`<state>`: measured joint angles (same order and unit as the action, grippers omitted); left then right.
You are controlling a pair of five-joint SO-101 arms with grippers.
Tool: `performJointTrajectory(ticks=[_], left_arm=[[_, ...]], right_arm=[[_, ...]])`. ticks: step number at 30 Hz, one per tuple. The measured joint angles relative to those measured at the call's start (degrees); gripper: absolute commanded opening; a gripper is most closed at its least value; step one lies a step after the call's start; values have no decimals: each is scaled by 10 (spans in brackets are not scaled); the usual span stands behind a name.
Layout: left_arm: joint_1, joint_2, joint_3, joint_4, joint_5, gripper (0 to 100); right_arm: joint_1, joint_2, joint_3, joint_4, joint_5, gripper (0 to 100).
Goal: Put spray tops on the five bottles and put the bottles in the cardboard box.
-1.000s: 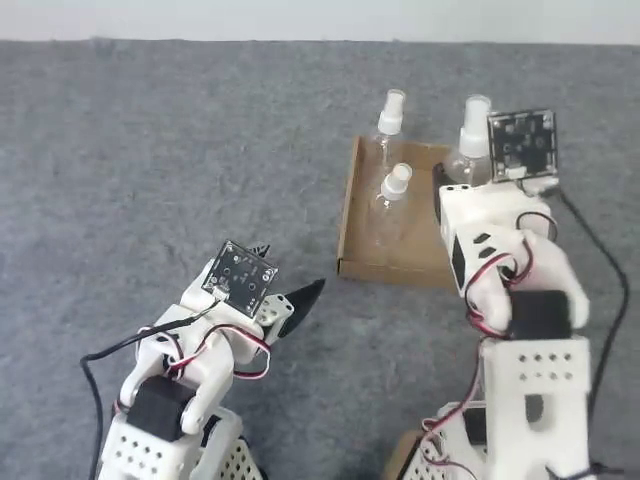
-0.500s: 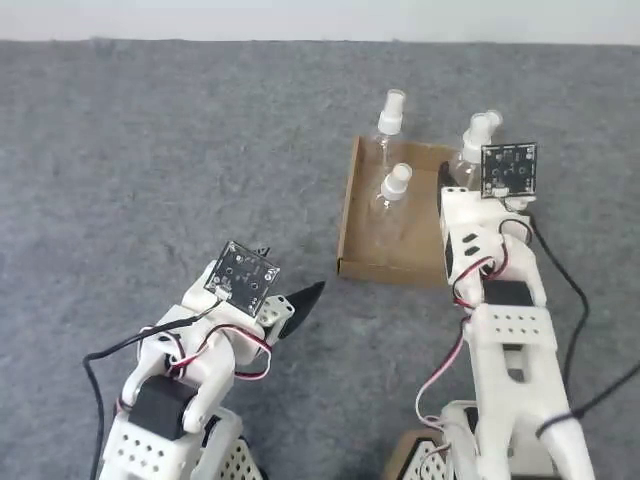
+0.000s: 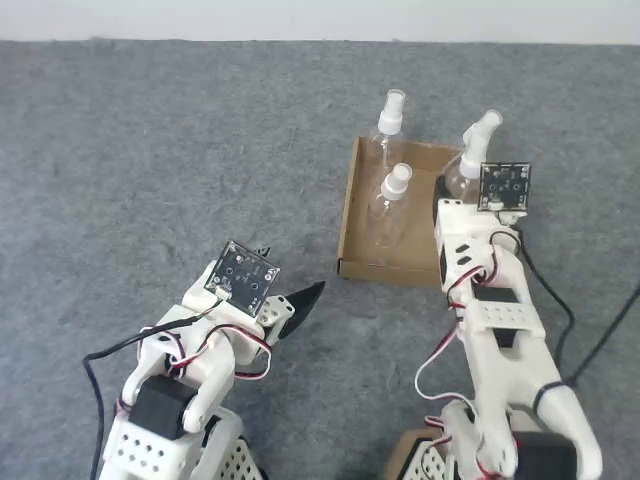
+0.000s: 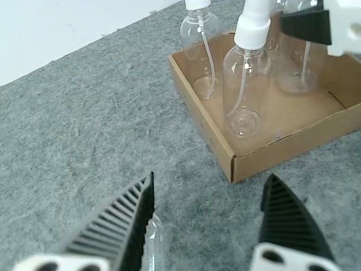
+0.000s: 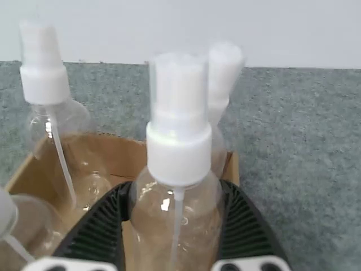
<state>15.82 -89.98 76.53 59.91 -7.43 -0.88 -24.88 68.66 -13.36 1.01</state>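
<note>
Left wrist view looks down past the left gripper (image 4: 210, 189), whose two black ribbed fingers are spread wide and released above the grey mat (image 4: 84, 113). Just beside one finger lies a clear shape (image 4: 156, 243), perhaps a bottle, though too little of it shows to be sure. Beyond the fingers, near but apart from them, the cardboard box (image 4: 282, 149) sits on the mat as a shallow open tray. In its left half, closest to the front wall, stands the near bottle (image 4: 243, 84), clear and upright, with a thin tube running down inside it. To the right of that, the right wrist view shows the right gripper (image 5: 176, 195) clenched on the held bottle (image 5: 176, 169), with a black finger pressed against each side of the clear body just below the shoulder. This bottle is upright in the right half of the box and wears a white spray top (image 5: 176, 96). In the high view the right arm stretches over the box's front wall, and its wrist camera board sits just to the right of the held bottle. Just behind the held bottle is the leaning bottle (image 5: 223, 84), whose spray top tilts away and to the right in the high view. Farthest off, in the far left corner of the box, the far bottle (image 5: 53, 113) stands upright with its top on
</note>
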Motion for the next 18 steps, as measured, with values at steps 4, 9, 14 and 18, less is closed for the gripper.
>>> performJointTrajectory(ticks=[4, 9, 14, 18], left_arm=[[0, 0, 0, 0, 0, 283], [0, 0, 0, 0, 0, 283], [0, 0, 0, 0, 0, 283], [0, 0, 0, 0, 0, 283]], right_arm=[[0, 39, 0, -34, 0, 6], [0, 83, 0, -80, 0, 6], [0, 98, 0, -89, 0, 6], [0, 98, 0, -89, 0, 7]])
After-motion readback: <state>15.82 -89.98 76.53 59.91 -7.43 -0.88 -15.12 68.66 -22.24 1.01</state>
